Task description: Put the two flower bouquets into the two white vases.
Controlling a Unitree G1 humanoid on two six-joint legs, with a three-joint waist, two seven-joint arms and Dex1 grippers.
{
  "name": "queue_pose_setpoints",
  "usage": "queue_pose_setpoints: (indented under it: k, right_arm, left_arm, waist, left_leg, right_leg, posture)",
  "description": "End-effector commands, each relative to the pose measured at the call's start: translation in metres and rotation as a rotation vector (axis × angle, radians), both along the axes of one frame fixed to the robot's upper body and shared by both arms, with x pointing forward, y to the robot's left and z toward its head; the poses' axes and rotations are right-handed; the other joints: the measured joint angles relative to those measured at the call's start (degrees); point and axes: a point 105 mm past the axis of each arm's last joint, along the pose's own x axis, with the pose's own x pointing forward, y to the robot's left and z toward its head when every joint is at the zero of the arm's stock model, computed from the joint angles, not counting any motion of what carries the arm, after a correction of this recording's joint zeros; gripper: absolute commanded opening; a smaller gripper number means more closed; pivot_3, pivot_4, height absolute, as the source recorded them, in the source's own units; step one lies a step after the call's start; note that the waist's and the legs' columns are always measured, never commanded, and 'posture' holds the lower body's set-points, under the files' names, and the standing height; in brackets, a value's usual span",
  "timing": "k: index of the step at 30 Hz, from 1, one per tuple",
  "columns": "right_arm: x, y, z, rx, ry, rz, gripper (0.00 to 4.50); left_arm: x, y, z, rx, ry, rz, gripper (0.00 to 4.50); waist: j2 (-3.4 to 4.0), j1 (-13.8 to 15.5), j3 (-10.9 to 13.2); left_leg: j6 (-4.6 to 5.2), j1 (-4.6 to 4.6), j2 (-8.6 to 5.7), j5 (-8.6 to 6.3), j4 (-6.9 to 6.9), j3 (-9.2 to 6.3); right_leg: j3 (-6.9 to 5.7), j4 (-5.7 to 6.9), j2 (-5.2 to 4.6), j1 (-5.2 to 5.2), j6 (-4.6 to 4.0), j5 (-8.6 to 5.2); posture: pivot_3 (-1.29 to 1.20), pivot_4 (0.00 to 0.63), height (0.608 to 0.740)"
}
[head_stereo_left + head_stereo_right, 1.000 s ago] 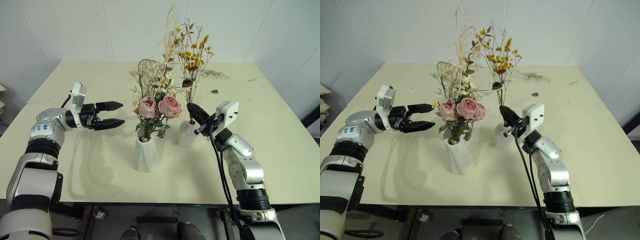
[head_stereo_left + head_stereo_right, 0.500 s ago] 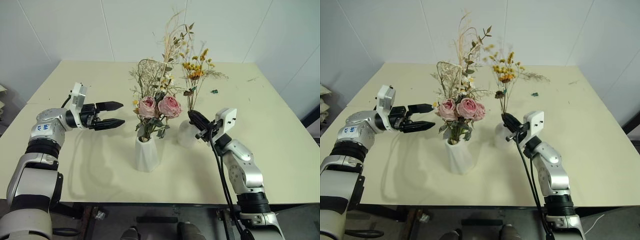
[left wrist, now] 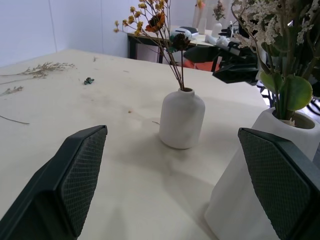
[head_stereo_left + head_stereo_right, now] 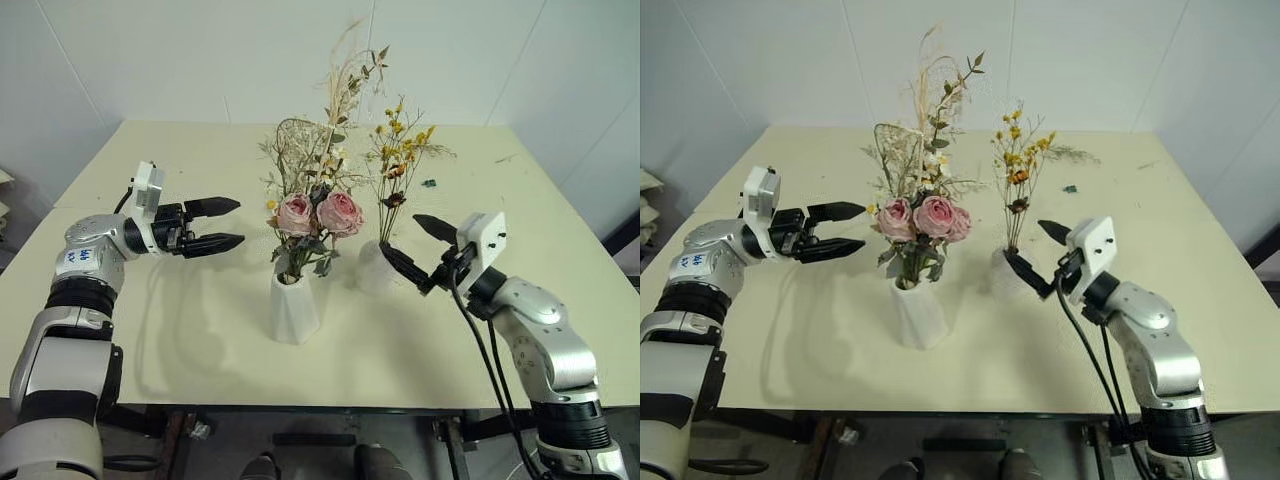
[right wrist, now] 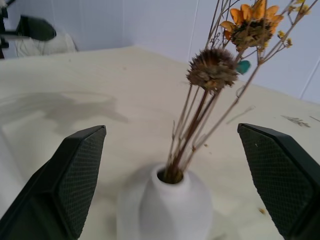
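Right tool (image 4: 418,248) jaws spread wide, holding nothing, just beside the round vase (image 4: 374,267) on its right. Small yellow-orange sprig (image 4: 400,150) stands in that vase's narrow hole, stems leaning to the right and between the spread fingers in the right wrist view, touching neither. Left tool (image 4: 222,223) also wide open and empty, level, pointing toward the rose bouquet (image 4: 318,212), which sits in the tall faceted vase (image 4: 294,306) near the counter (image 4: 180,340) front. Both bouquets look seated; judgement: task essentially done, only clean withdrawal left. Right arm nearer sprig; drawing away along the stems' side risks snagging.
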Motion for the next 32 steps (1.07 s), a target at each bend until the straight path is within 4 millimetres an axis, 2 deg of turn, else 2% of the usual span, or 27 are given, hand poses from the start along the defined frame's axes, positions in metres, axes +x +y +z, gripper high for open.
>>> queue_pose_setpoints:
  k: [1,5,9,17,21,27,32]
  right_arm:
    - [-0.027,-0.024,0.002,-0.142,0.046,0.038,4.45]
    - [-0.046,-0.039,-0.003,-0.231,0.122,0.096,4.45]
    - [-0.071,-0.066,0.0,-0.363,0.201,0.197,4.45]
    - [-0.074,-0.1,0.032,-0.45,0.172,0.212,4.45]
    - [-0.076,-0.104,0.045,-0.446,0.147,0.224,4.45]
    - [-0.077,-0.102,0.05,-0.436,0.168,0.245,4.45]
    - [-0.07,-0.103,0.051,-0.435,0.191,0.258,4.45]
  left_arm:
    - [-0.016,0.009,0.005,0.013,-0.053,-0.082,4.5]
    - [-0.019,0.015,0.004,0.016,-0.055,-0.071,4.5]
    - [-0.029,0.027,0.006,0.02,-0.081,-0.055,4.5]
    - [-0.06,0.049,0.009,0.055,-0.084,-0.052,4.5]
    - [-0.08,0.055,0.01,0.069,-0.065,-0.063,4.5]
    - [-0.11,0.063,0.006,0.123,-0.005,-0.035,4.5]
    - [-0.126,0.059,-0.001,0.116,0.014,0.003,4.5]
  waist:
    - [0.05,0.3,0.0]
    - [0.03,0.9,0.0]
    - [0.02,1.0,0.0]
    - [0.03,0.8,0.0]
    - [0.03,1.1,0.0]
    - [0.05,1.1,0.0]
    - [0.06,1.2,0.0]
  left_leg:
    - [0.0,-0.02,0.0,0.0,0.0,0.0]
    - [0.05,-0.07,-0.03,-0.03,0.0,0.0]
    - [0.07,-0.05,-0.02,-0.04,0.01,0.02]
    - [0.06,0.04,0.05,-0.04,0.09,0.11]
    - [0.06,0.05,0.06,-0.04,0.07,0.12]
    - [0.03,0.04,0.09,-0.06,0.01,0.16]
    - [0.02,0.05,0.1,-0.07,-0.02,0.21]
  right_leg:
    - [0.0,0.01,-0.01,-0.01,0.0,0.0]
    - [0.0,-0.13,-0.03,0.02,0.02,-0.03]
    - [0.0,-0.14,-0.02,0.04,0.01,-0.03]
    - [0.0,-0.18,-0.04,0.12,-0.06,-0.06]
    - [0.0,-0.18,-0.04,0.12,-0.11,-0.08]
    - [-0.01,-0.23,-0.06,0.08,-0.19,-0.13]
    - [0.0,-0.28,-0.08,0.07,-0.46,-0.27]
  posture:
    - [0.0,0.15,0.74]
    - [0.0,0.15,0.74]
    - [0.0,0.15,0.74]
    - [0.0,0.15,0.74]
    - [0.0,0.15,0.74]
    - [0.0,0.15,0.74]
    - [0.0,0.15,0.74]
